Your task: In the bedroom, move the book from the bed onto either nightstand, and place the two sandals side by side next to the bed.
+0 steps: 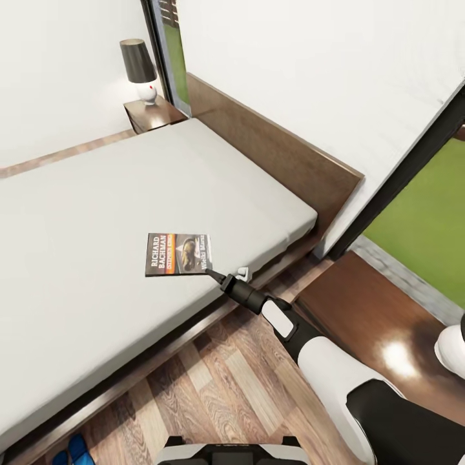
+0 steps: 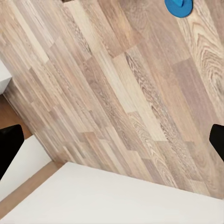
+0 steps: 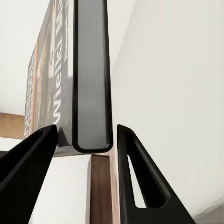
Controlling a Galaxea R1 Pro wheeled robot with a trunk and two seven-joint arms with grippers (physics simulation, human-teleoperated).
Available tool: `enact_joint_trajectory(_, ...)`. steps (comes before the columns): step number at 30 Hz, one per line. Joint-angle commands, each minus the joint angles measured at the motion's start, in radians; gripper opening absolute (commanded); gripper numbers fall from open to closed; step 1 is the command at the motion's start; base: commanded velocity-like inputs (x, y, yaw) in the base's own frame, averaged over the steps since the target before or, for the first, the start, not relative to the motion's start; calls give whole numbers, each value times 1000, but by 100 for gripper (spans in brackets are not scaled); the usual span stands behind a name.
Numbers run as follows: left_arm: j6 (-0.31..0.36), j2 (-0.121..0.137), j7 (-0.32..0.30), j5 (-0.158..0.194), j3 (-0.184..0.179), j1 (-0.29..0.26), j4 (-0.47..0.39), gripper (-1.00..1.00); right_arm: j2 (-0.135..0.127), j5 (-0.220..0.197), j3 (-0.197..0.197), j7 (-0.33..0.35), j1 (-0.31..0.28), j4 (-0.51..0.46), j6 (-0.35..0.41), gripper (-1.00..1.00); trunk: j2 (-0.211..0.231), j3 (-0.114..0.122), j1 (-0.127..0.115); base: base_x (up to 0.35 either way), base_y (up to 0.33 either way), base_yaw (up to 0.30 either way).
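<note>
The book (image 1: 177, 254), a dark paperback lettered "RICHARD BACHMAN", sits low over the grey mattress of the bed (image 1: 84, 206) near its side edge. My right gripper (image 1: 213, 272) is shut on its near edge. In the right wrist view the book's edge (image 3: 91, 79) stands between the two black fingers (image 3: 133, 172). Two blue sandals (image 1: 70, 450) peek out on the floor beside the bed frame. One sandal (image 2: 178, 6) shows over the wood floor in the left wrist view, where my left gripper (image 2: 112, 144) is open and holds nothing.
One nightstand (image 1: 154, 113) with a black-shaded lamp (image 1: 138, 67) stands at the far end of the headboard (image 1: 271, 152). A second nightstand (image 1: 378, 323), glossy brown, is at my right with a white lamp base (image 1: 452, 345). Plank floor (image 1: 219, 387) lies between me and the bed.
</note>
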Motion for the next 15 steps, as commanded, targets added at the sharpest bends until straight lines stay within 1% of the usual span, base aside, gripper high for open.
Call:
enact_joint_trajectory(1,-4,0,2,10,-8,0,0,100,0,-11,1,2,0,1,9,-100,-1,0,1,0,0,0)
enact_joint_trajectory(15,-4,0,2,8,-9,0,-1,100,0,-11,1,3,4,0,7,-100,-1,23,1,0,0,0)
